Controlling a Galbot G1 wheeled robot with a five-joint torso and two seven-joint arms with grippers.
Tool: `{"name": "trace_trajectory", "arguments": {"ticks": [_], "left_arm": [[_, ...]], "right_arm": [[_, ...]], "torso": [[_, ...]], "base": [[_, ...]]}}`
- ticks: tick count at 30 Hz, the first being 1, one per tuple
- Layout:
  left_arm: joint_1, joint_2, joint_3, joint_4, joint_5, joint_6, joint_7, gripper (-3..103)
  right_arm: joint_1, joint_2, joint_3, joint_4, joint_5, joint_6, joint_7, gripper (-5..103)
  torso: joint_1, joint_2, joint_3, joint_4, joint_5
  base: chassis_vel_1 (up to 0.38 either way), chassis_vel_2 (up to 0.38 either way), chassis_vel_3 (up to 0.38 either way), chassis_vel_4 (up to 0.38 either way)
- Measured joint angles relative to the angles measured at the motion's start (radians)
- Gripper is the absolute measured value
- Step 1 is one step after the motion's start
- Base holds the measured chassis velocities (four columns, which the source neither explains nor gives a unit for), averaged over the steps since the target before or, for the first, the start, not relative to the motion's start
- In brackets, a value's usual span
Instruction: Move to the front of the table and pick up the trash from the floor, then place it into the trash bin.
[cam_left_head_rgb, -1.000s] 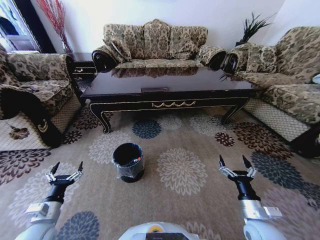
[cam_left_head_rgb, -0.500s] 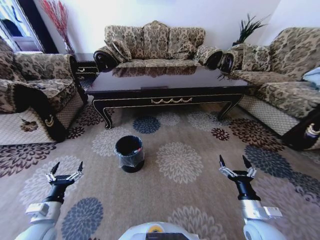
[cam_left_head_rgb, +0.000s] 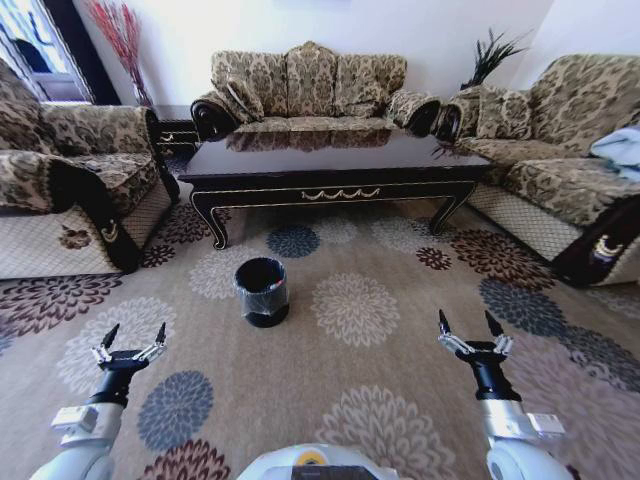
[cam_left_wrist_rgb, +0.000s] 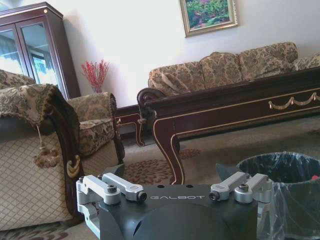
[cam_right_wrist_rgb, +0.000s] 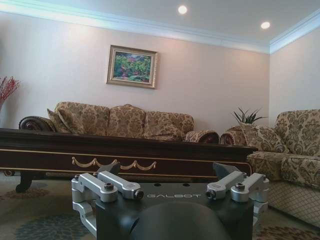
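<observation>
Left gripper (cam_left_head_rgb: 132, 341): fingers spreading wide, holding nothing, hovering well above the floor (cam_left_head_rgb: 360, 390) at the robot's left front. In the left wrist view the left gripper (cam_left_wrist_rgb: 170, 172) is pointing toward the table leg, with the bin (cam_left_wrist_rgb: 285, 190) just ahead on one side.

Right gripper (cam_left_head_rgb: 470, 330): fingers likewise spreading apart, gripping nothing, hovering over the carpet at the robot's right front, level with the left one. In the right wrist view the right gripper (cam_right_wrist_rgb: 167, 172) is facing the table's front rail (cam_right_wrist_rgb: 115, 160).

Bin (cam_left_head_rgb: 262, 291): black, lined with a thin plastic bag, standing upright on the carpet between the left gripper and the table, nearer the robot's left side. A small red item is showing inside at the rim in the left wrist view; what it is cannot be told.

Table (cam_left_head_rgb: 335, 170): long, dark, glossy, gold scroll on its front rail, standing across the carpet beyond the bin, well apart from both grippers.

Floor: patterned with round flower medallions, stretching from the robot's base to the table.

Surroundings: a sofa (cam_left_head_rgb: 310, 85) is sitting behind the table, an armchair (cam_left_head_rgb: 70, 180) at the left, another sofa (cam_left_head_rgb: 560, 160) at the right, and a framed painting (cam_right_wrist_rgb: 132, 66) is hanging on the wall above the far sofa.
</observation>
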Motion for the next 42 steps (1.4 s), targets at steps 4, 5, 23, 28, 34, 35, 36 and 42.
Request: {"name": "trace_trajectory", "arguments": {"ticks": [4, 5, 23, 28, 34, 35, 36, 42], "left_arm": [[0.0, 0.0, 0.0, 0.0, 0.0, 0.0, 0.0, 100], [0.0, 0.0, 0.0, 0.0, 0.0, 0.0, 0.0, 100], [0.0, 0.0, 0.0, 0.0, 0.0, 0.0, 0.0, 100], [0.0, 0.0, 0.0, 0.0, 0.0, 0.0, 0.0, 100], [0.0, 0.0, 0.0, 0.0, 0.0, 0.0, 0.0, 100], [0.0, 0.0, 0.0, 0.0, 0.0, 0.0, 0.0, 100], [0.0, 0.0, 0.0, 0.0, 0.0, 0.0, 0.0, 100], [0.0, 0.0, 0.0, 0.0, 0.0, 0.0, 0.0, 100]], "right_arm": [[0.0, 0.0, 0.0, 0.0, 0.0, 0.0, 0.0, 100], [0.0, 0.0, 0.0, 0.0, 0.0, 0.0, 0.0, 100], [0.0, 0.0, 0.0, 0.0, 0.0, 0.0, 0.0, 100], [0.0, 0.0, 0.0, 0.0, 0.0, 0.0, 0.0, 100], [0.0, 0.0, 0.0, 0.0, 0.0, 0.0, 0.0, 100], [0.0, 0.0, 0.0, 0.0, 0.0, 0.0, 0.0, 100], [0.0, 0.0, 0.0, 0.0, 0.0, 0.0, 0.0, 100], [0.0, 0.0, 0.0, 0.0, 0.0, 0.0, 0.0, 100]], "torso": [[0.0, 0.0, 0.0, 0.0, -0.0001], [0.0, 0.0, 0.0, 0.0, -0.0001], [0.0, 0.0, 0.0, 0.0, 0.0], [0.0, 0.0, 0.0, -0.0001, 0.0], [0.0, 0.0, 0.0, 0.0, 0.0001], [0.0, 0.0, 0.0, 0.0, 0.0001], [0.0, 0.0, 0.0, -0.0001, 0.0002], [0.0, 0.0, 0.0, 0.0002, 0.0]], "base": [[0.142, -0.16, -0.145, 0.151], [0.142, -0.166, -0.137, 0.145], [0.163, -0.16, -0.16, 0.158], [0.153, -0.173, -0.145, 0.151], [0.168, -0.164, -0.163, 0.167], [0.181, -0.186, -0.182, 0.172], [0.181, -0.186, -0.162, 0.187], [0.141, -0.156, -0.147, 0.176]]}}
